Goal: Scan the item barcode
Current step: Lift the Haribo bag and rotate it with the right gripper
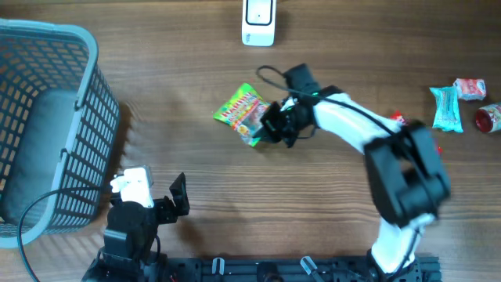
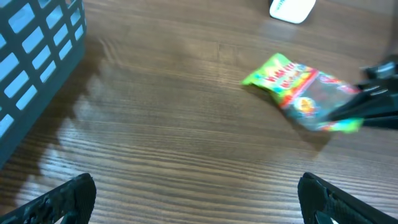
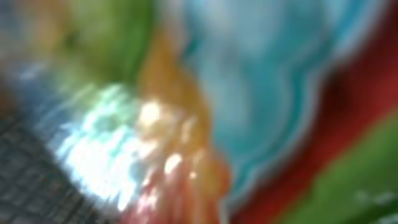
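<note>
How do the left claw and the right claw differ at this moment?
The left claw stands wide open and holds nothing; the right claw is shut on the colourful snack bag. The left claw sits near the table edge beside the basket; the right claw is out at mid-table. Both are dark two-finger claws.

Basket (image 1: 98, 133) at left; candy bag (image 1: 241, 110) mid-table; scanner (image 1: 259, 22) behind it; snacks (image 1: 446, 108) far right.
</note>
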